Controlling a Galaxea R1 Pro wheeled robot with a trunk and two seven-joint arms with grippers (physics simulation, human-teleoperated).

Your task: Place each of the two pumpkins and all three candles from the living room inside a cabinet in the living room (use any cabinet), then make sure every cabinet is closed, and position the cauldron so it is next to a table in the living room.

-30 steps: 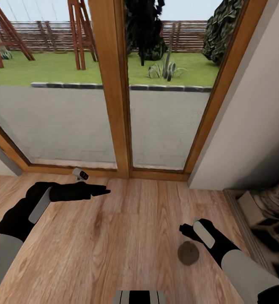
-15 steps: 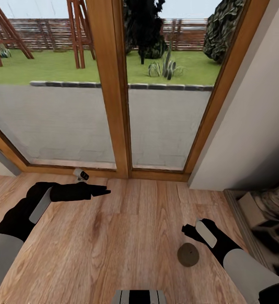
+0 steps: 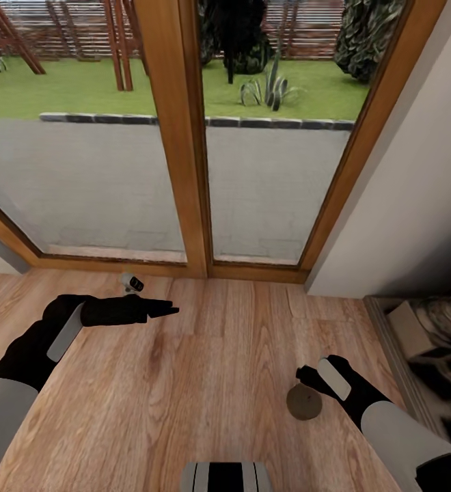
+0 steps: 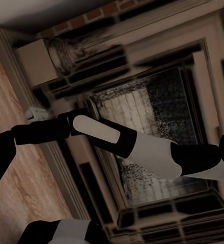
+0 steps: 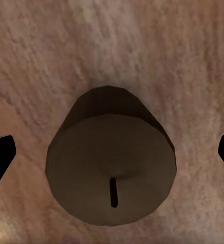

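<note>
We look down on a light wooden floor (image 3: 184,383) running up to a tall wood-framed glass door (image 3: 184,137), with paving and lawn outside. At the left, our left gripper (image 3: 158,309) hovers above the boards, fingers spread wide. To the right, a candle (image 3: 303,402) stands upright on the floor; our right gripper (image 3: 306,377) hangs directly over it, fingers spread wide. A dark brick fireplace (image 3: 430,355) meets the grey wall at far right.
</note>
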